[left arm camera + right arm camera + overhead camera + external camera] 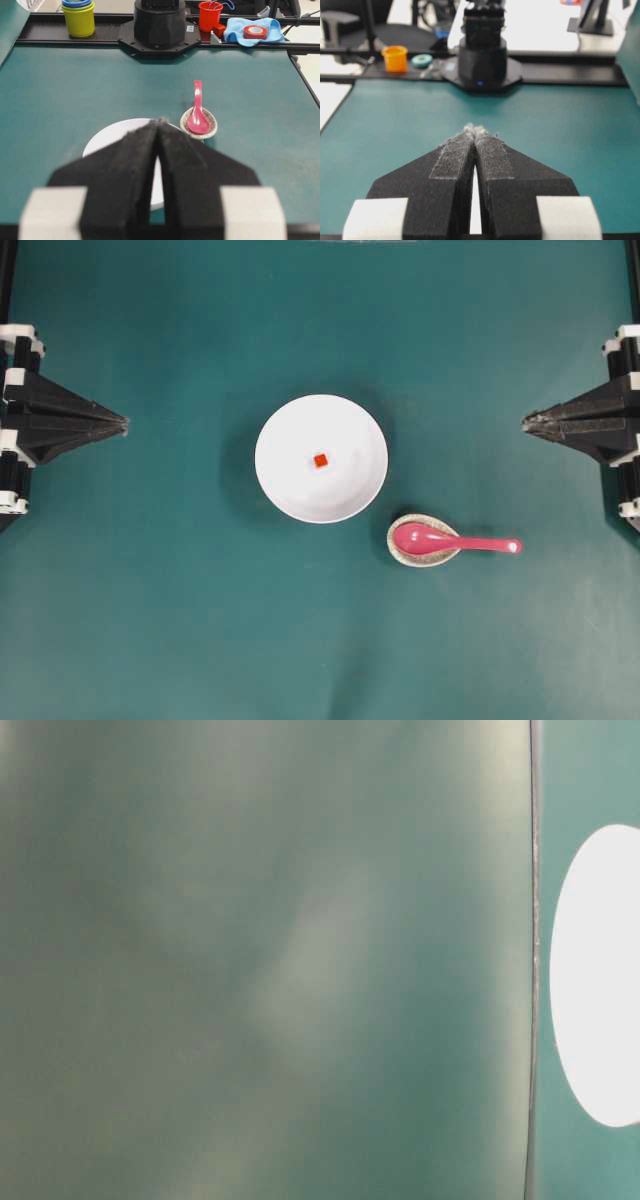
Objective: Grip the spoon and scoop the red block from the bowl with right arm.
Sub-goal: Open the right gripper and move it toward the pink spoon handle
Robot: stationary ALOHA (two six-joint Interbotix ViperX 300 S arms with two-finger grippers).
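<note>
The white bowl sits mid-table with the tiny red block near its centre. The magenta spoon lies to the bowl's lower right, its scoop resting in a small speckled dish and its handle pointing right. My right gripper hovers at the right edge, shut and empty, well away from the spoon. At the left edge my left gripper is shut and empty too. In the left wrist view the spoon and the bowl show beyond the closed left gripper. The right gripper hides the bowl in its own view.
Both arm bases stand at opposite table edges. Stacked cups, a red cup and a blue cloth sit off the mat behind one base; an orange cup sits behind the other. The table-level view is a blur.
</note>
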